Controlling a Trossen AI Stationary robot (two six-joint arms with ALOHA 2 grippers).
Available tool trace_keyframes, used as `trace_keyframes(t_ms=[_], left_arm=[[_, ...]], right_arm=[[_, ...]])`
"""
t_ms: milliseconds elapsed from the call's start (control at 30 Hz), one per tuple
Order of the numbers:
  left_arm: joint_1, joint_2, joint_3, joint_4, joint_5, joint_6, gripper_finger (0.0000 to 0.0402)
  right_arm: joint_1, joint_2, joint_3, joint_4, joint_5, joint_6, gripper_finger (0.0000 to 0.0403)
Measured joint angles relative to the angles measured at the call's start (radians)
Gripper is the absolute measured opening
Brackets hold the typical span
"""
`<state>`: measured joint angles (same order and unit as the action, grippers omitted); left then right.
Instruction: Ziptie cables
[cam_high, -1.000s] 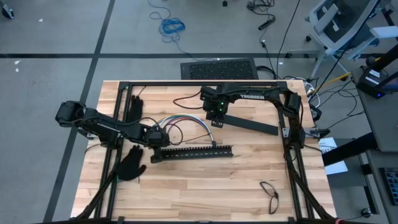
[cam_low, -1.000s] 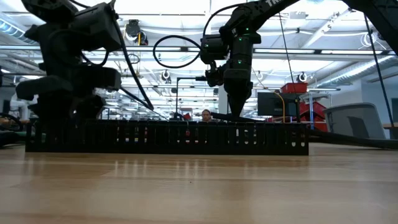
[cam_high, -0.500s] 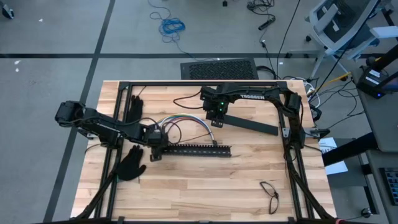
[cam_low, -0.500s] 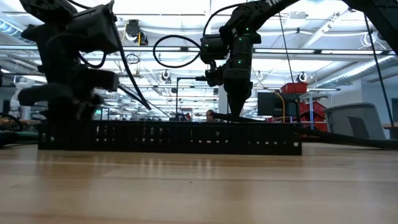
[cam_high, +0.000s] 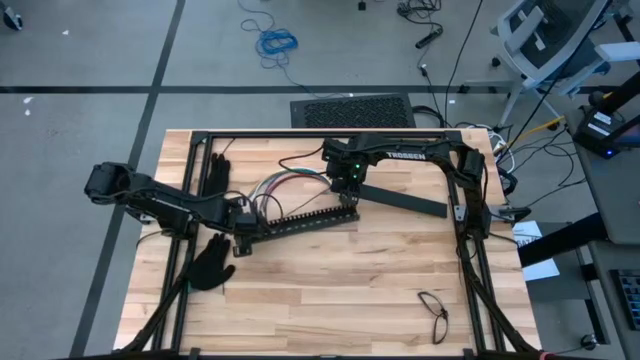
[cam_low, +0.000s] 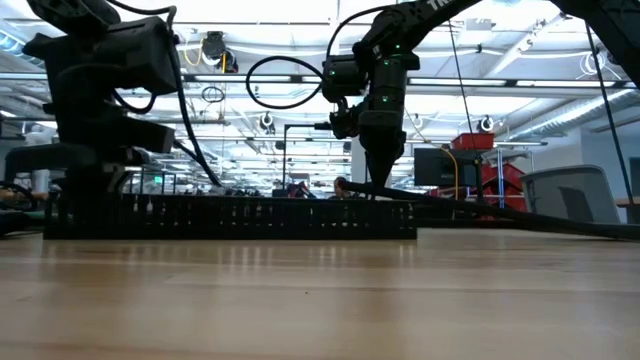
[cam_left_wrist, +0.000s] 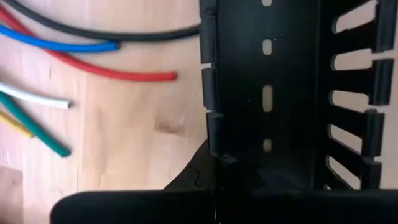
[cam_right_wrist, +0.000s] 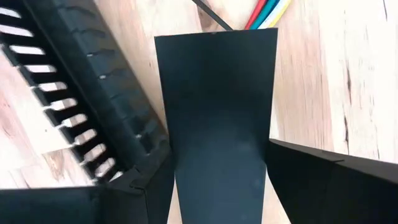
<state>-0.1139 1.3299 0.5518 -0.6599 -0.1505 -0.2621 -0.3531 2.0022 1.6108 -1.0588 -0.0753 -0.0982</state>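
Left hand: left of centre in the high view, clenched on the left end of the slotted black bar; bar end filling the left wrist view.
Slotted black bar: slanting up toward the right across the counter, far end just below the right hand.
Right hand: upper centre of the high view, pointing down; grasping a flat black strip between its fingers.
Cables: arcing on the counter between the two hands, above the bar; red, blue, white and green tips lying loose just beside the left hand's bar end, untouched by it.
Other ends of cables: coloured tips visible beyond the black strip, near the right hand.
Black gloves: one at upper left of the counter, one at lower left.
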Motion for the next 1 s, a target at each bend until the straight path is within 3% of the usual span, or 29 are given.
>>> trace_keyframes(t_ms=[567,1000], left_arm=[[-0.085,0.001,0.002,0.01,0.065,0.032,0.0008],[-0.026,0.001,0.007,-0.003,0.086,0.036,0.0061]], right_arm=[[0.0,0.0,0.0,-0.002,-0.001,-0.002,0.0209],[0.0,0.0,0.0,0.0,-0.003,-0.04,0.0209]])
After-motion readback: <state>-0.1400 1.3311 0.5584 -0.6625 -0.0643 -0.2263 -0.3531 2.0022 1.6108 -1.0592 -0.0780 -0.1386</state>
